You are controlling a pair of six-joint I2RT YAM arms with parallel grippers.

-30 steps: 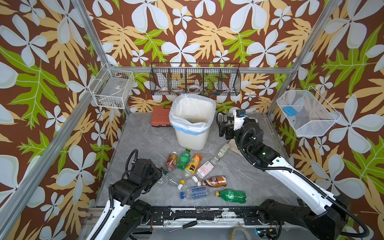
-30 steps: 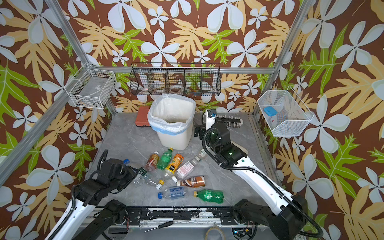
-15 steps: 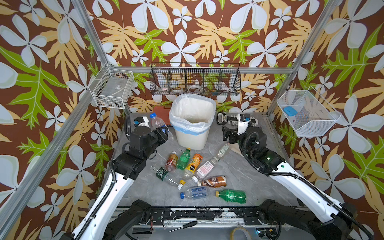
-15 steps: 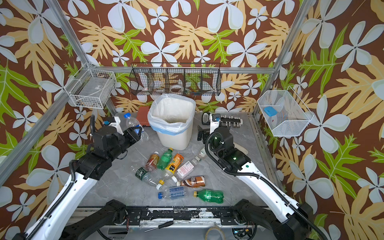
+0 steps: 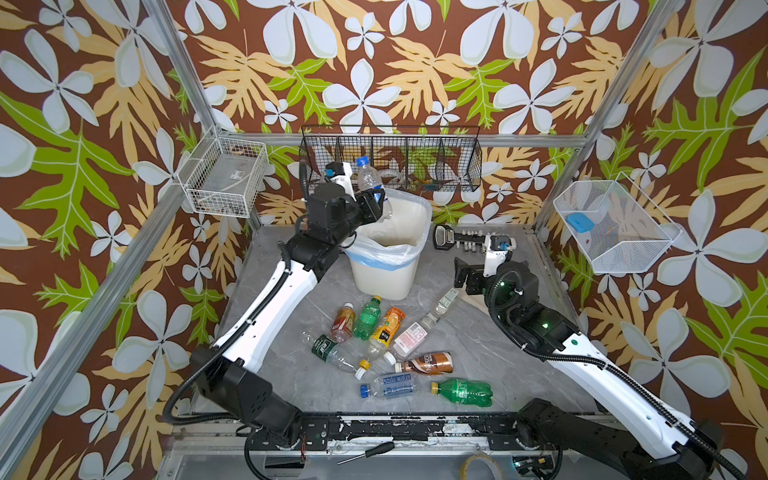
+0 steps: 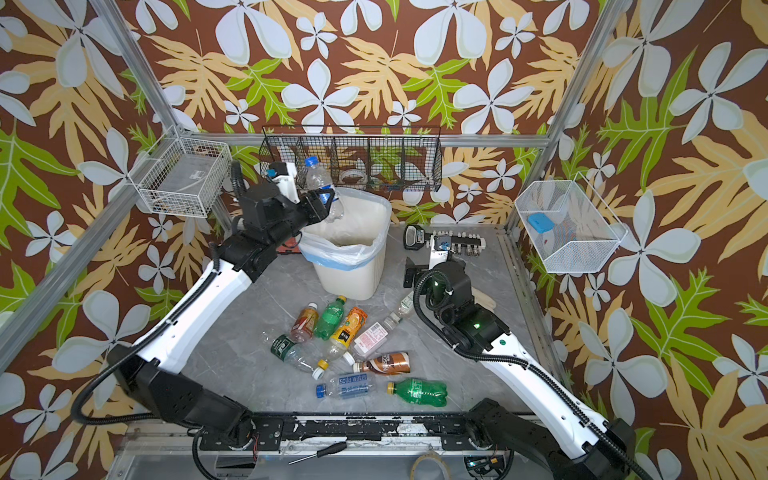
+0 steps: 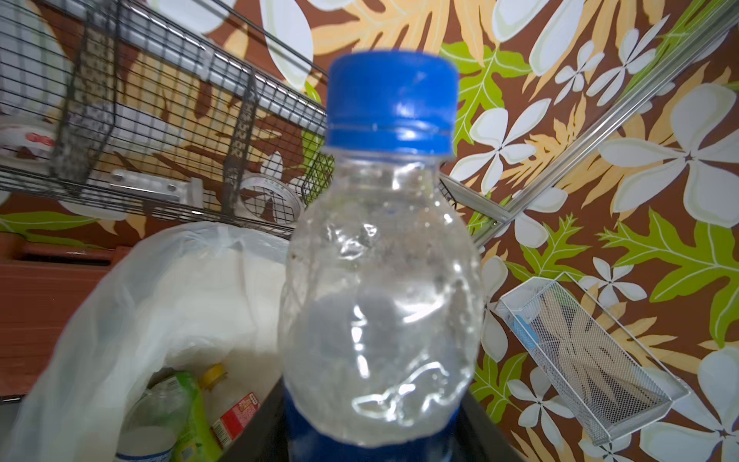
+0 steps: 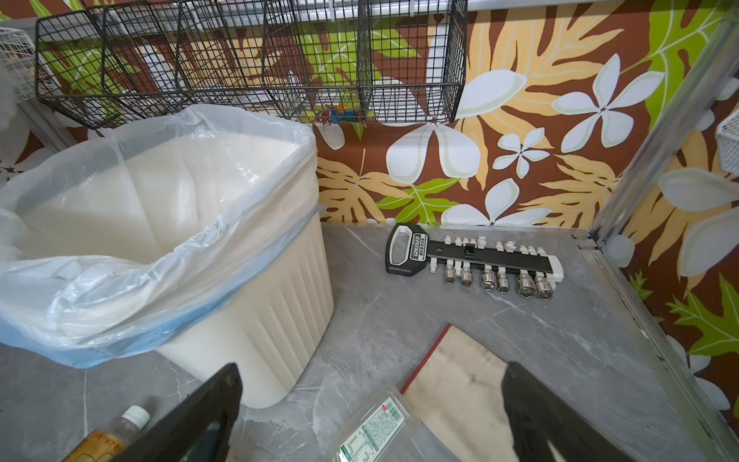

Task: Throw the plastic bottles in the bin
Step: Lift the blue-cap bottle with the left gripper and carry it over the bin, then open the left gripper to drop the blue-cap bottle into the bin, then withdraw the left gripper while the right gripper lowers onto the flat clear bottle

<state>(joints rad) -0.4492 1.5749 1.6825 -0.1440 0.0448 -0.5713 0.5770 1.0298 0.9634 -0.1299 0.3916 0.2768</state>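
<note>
Currently, the left hand is clamped on the lower body of a clear blue-capped bottle, cap uppermost. Directly below and ahead of this hand is the open mouth of the bin, and the held bottle's base hangs over the bin's rim. Inside the bin, beneath the hand, a green-labelled bottle is visible. The loose bottles lie on the table between the arms, well apart from the left hand. The right hand has its fingers spread wide and holds nothing. A clear labelled bottle and a beige glove lie just beneath it.
</note>
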